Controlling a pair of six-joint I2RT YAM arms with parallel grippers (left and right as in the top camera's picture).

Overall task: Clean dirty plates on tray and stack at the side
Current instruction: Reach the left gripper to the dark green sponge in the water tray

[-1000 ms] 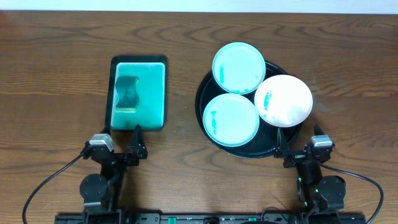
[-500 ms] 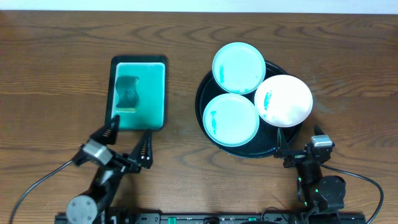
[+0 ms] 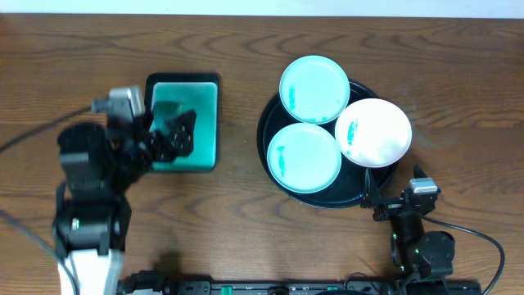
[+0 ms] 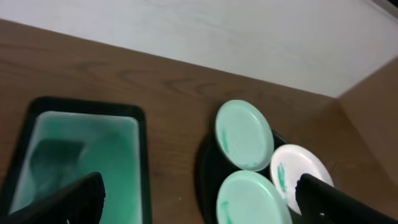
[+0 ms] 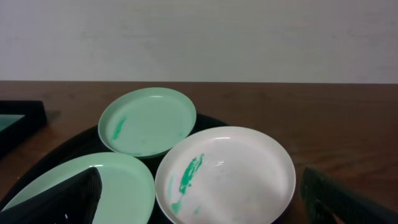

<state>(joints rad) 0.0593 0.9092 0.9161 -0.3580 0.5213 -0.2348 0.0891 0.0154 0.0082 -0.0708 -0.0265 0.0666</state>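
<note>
Blur smears the left gripper (image 3: 170,136), jaws spread wide above the teal rectangular tray with a dark rim (image 3: 205,106), where it hides most of a dark sponge (image 4: 57,158). The three small round plates (image 3: 304,156) — two pale mint, one white, each teal-smeared — crowd the large glossy black round tray (image 3: 327,199), two jutting past its rim. The right gripper (image 3: 395,195), likewise wide open, sits just beside that rim.

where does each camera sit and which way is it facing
overhead: above the table, facing straight down; left gripper over the teal tray, right gripper beside the black tray.
left wrist: high on the left arm, facing forward and down; own fingertips at bottom corners.
right wrist: low, facing level across the plates; own fingertips below.
shared: all show the three plates.
</note>
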